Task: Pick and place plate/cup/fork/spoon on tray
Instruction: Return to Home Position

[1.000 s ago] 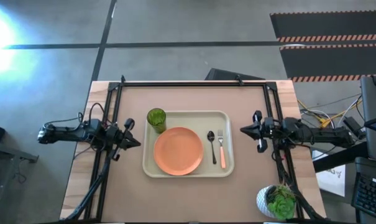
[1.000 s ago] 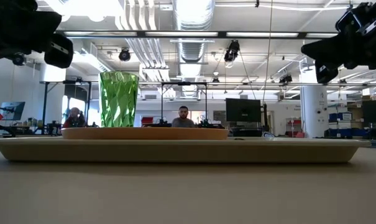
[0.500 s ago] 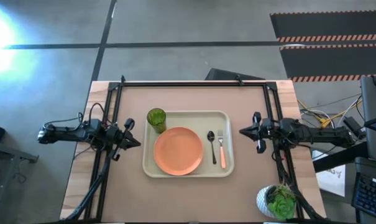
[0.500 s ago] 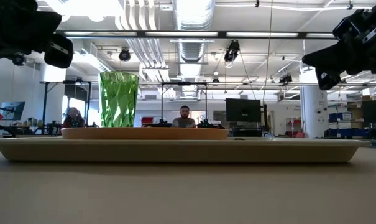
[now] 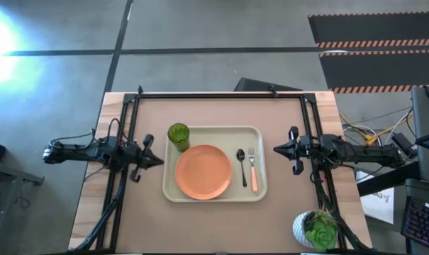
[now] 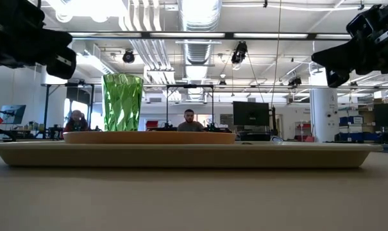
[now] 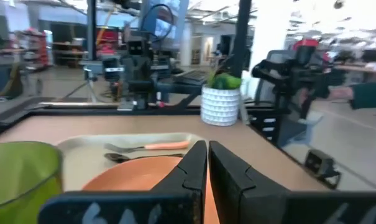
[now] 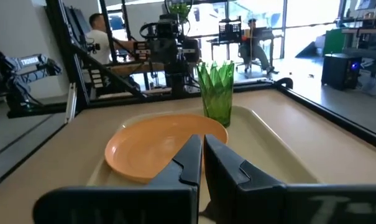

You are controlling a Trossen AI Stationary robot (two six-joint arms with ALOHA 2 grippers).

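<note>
The cream tray [image 5: 173, 190] lies mid-table. On it rest the orange plate [image 5: 203, 171], the green cup [image 5: 178, 136] standing upright at its far left corner, the dark spoon [image 5: 242, 166] and the orange-handled fork [image 5: 253, 171] side by side on its right part. My left gripper [image 5: 159, 161] hovers shut and empty left of the tray. My right gripper [image 5: 276, 149] hovers shut and empty right of the tray. The plate [image 8: 165, 144] and cup [image 8: 216, 91] show in the right wrist view, the fork [image 7: 148, 146] in the left one.
A white pot with a green plant [image 5: 314, 229] stands at the table's near right corner. Black frame rails [image 5: 221, 94] run along the far edge and both sides. People sit in the room beyond the table [image 6: 190, 120].
My left gripper has moved a little toward the tray, staying shut and empty. My right gripper has shifted slightly up and down above the table's right side. The things on the tray have kept still.
</note>
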